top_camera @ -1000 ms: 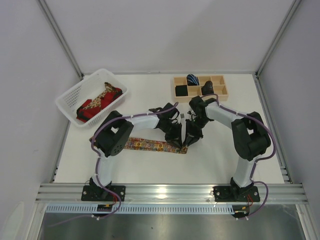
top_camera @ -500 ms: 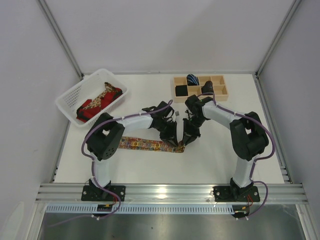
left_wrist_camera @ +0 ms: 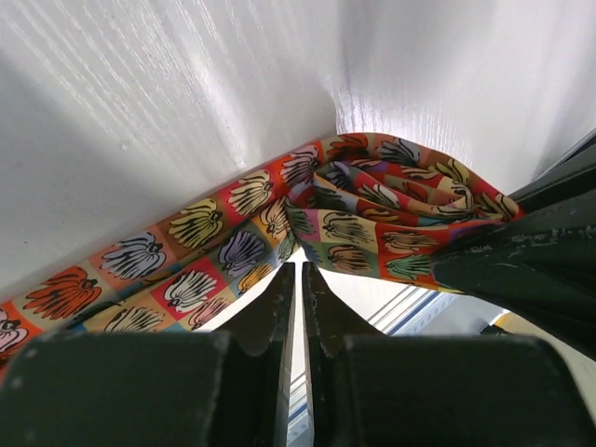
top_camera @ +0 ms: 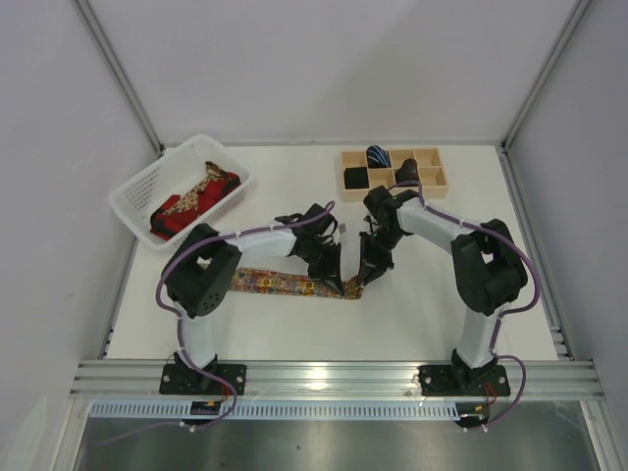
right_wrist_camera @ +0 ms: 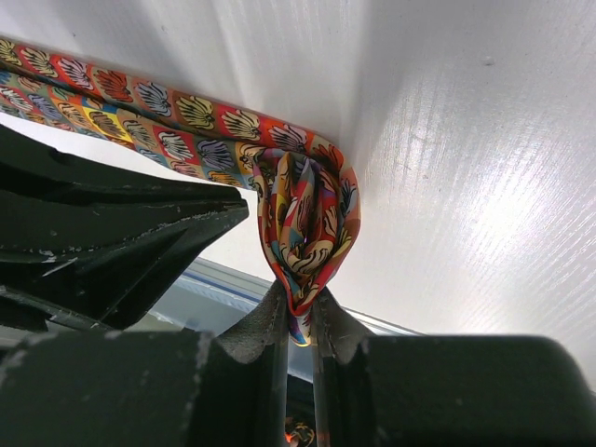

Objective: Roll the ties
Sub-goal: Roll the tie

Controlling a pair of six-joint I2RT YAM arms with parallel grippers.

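The left gripper (left_wrist_camera: pixel 298 277) and right gripper (right_wrist_camera: pixel 298 305) stand tip to tip at mid-table, jaws nearly together on the bunched end of the multicoloured patterned fabric tie (top_camera: pixel 280 285), leaving no way between them. The tie's flat strip crosses the left front. A white lattice plastic basket (top_camera: pixel 132 191) blocks the far left and a wooden compartment tray (top_camera: pixel 433 178) the far right. Bare white table (top_camera: pixel 422 314) lies open at the right front.

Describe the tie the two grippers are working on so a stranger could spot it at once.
On the white table, look closer to the near edge than the white basket and the wooden box, near the middle. The tie lies as a flat strip, its right end bunched into a roll where the left gripper and right gripper meet. Only it has bright multicoloured squares.
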